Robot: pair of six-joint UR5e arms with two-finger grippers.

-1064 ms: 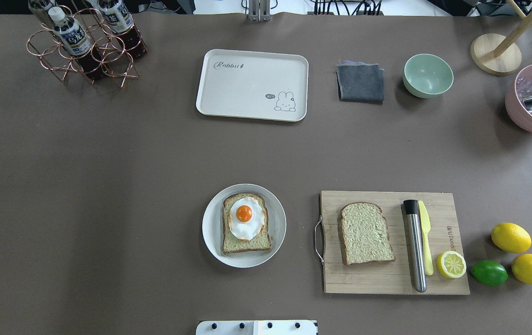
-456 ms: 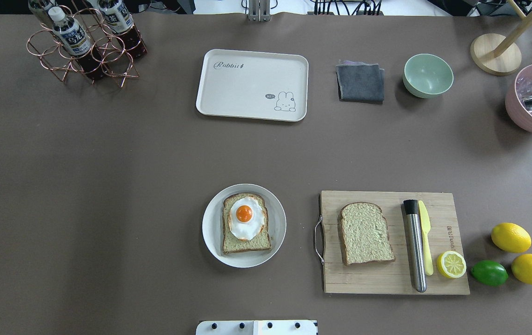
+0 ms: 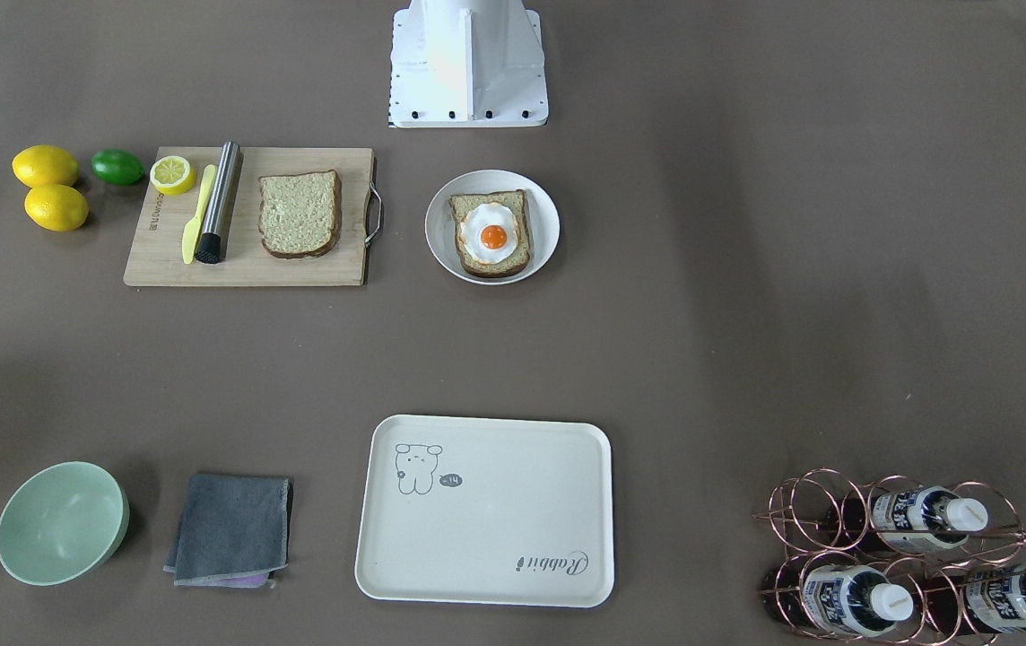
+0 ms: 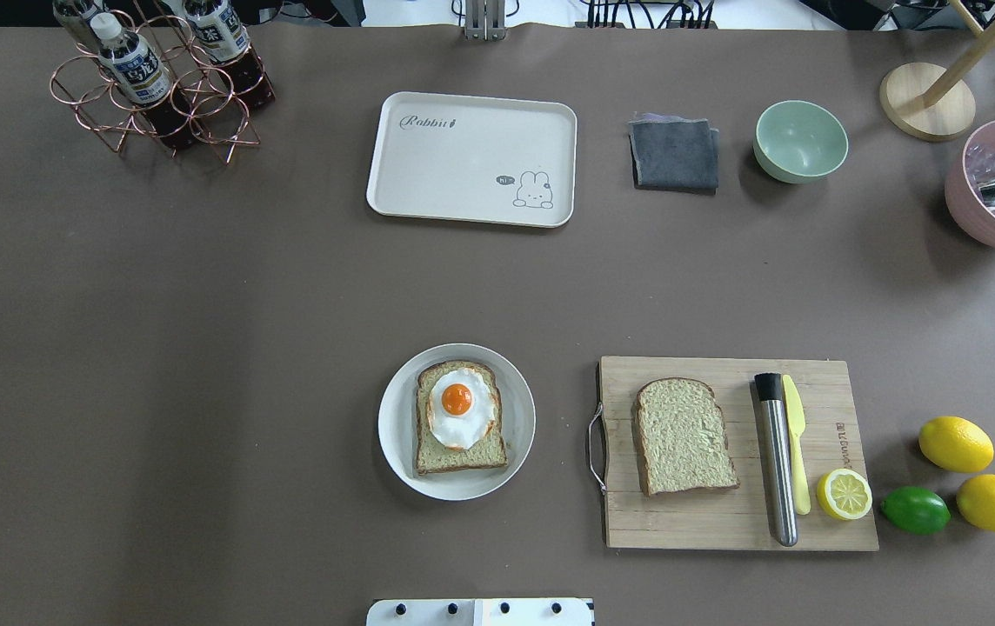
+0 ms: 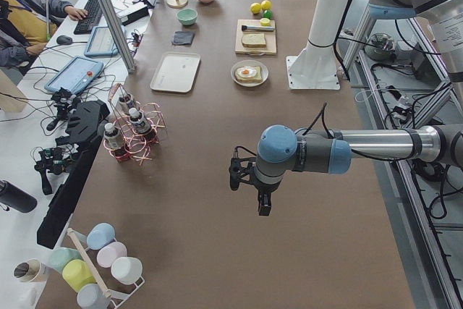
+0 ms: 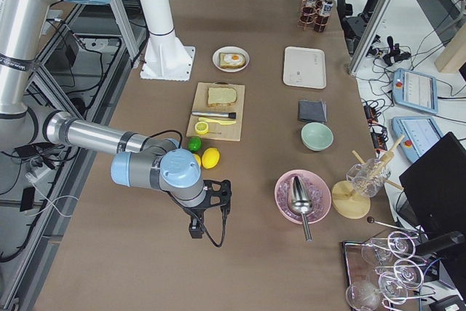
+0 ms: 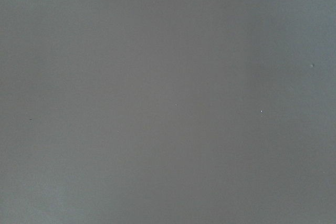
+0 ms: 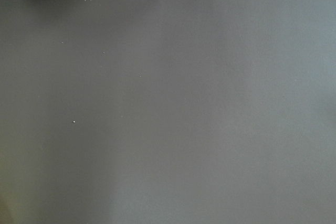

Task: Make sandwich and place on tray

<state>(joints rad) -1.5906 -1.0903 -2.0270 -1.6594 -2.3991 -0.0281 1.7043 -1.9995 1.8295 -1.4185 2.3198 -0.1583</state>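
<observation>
Although looking straight at the left gripper at mid-frame of the left-end view, cannot tell whether parted or closed. Hangs tip-down above bare brown table, well apart from the food. Same doubt over the right gripper, lower centre of the right-end view: points down over the table, just below a lemon and a lime in frame; cannot tell whether apart or together. Only plain grey-brown surface in both wrist views.

As for the sandwich: unassembled, lying in two places across the lower half of the overhead view. Left of centre, on a round white dish, one bread slice with the fried egg on top, orange yolk up. To the right, on a wooden cutting board, the second bread slice, flat and bare, beside a steel muddler, a yellow knife and a half lemon. At upper centre, the tray, well apart from both slices. Right of it, a folded grey cloth, then a green bowl; in the upper left corner, a bottle rack.
</observation>
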